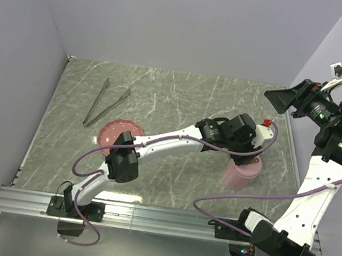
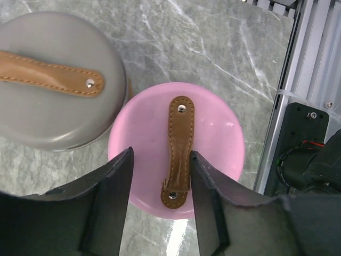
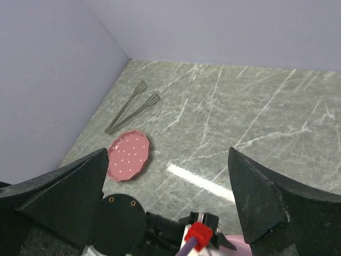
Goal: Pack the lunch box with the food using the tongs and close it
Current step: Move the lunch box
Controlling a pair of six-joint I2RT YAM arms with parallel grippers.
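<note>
- the left arm reaches across the worktop to its right side, where the pink lunch box stands with its lid on.
- in the left wrist view the left jaws are spread and hang over the pink lid, one on each side of its brown leather strap. the right-hand one looks to be at the strap's edge, the other is apart from it, and nothing is pinched.
- a grey round container with a brown strap of its own sits just beside the pink lid; we cannot tell whether the two touch.
- the right jaws are held high over the worktop's right edge, spread wide and empty.
- the tongs lie flat at the far left of the worktop, near the pink dotted plate but not touching it, well apart from both arms' jaws.
</note>
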